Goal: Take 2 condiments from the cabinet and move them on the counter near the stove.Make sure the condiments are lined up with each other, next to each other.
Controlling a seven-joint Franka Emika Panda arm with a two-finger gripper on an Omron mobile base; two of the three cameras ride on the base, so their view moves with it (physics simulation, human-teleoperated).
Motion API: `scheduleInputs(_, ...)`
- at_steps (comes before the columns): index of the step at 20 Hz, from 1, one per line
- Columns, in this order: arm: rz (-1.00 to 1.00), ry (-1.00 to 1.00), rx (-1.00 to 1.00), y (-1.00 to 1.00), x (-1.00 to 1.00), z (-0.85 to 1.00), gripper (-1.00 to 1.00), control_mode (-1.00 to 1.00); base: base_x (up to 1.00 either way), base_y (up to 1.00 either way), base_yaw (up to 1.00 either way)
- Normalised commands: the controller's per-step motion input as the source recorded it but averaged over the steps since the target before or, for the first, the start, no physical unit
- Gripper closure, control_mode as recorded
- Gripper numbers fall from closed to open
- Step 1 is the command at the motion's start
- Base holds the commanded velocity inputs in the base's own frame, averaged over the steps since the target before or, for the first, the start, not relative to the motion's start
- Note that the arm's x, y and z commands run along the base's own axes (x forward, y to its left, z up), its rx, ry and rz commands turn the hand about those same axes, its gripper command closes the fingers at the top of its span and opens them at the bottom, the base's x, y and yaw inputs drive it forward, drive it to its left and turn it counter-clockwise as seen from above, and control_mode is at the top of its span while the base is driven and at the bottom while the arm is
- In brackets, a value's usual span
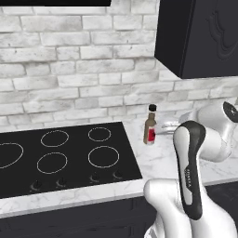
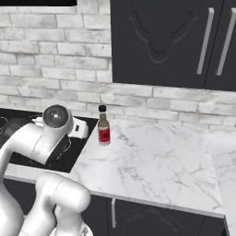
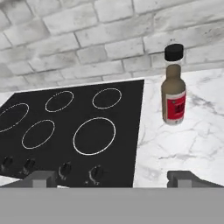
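Amber-brown condiment bottle (image 3: 174,85), black cap, red label, stands upright on the marble counter (image 2: 156,161), just beside the right edge of the stove (image 1: 60,155) and near the brick backsplash (image 1: 69,60). Judged light and rigid, probably glass or hard plastic with a smooth, somewhat slippery body; tall and narrow, so likely to tip if nudged high up. Best hold appears to be across the labelled body, below the neck. The gripper (image 3: 111,177) sits back from the bottle, raised above the counter; its two fingertips (image 3: 186,177) stand wide apart with nothing between them, jaws released. The bottle is clear of both tips. Second condiment, the maroon one, is not on the counter; judged yet to be fetched. Upper cabinet (image 2: 159,41) hangs above and right of the bottle, its relief door closed, long grey bar handle (image 2: 205,41) on its right side. Counter around the bottle is bare; stove knobs (image 3: 65,168) line the front edge. Closed door is no obstacle to the next pick.
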Motion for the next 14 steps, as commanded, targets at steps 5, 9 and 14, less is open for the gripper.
scheduleInputs(5,-0.35,0.06,-0.05,0.14,-0.67,-0.11,-1.0,-1.0,0.0,0.0,0.0)
scheduleInputs(9,-0.11,0.0,-0.04,0.03,-0.62,-0.3,-1.0,-1.0,0.0,0.0,0.0)
scheduleInputs(14,-0.01,0.01,-0.06,0.05,-0.17,-0.2,-1.0,-1.0,0.0,0.0,0.0)
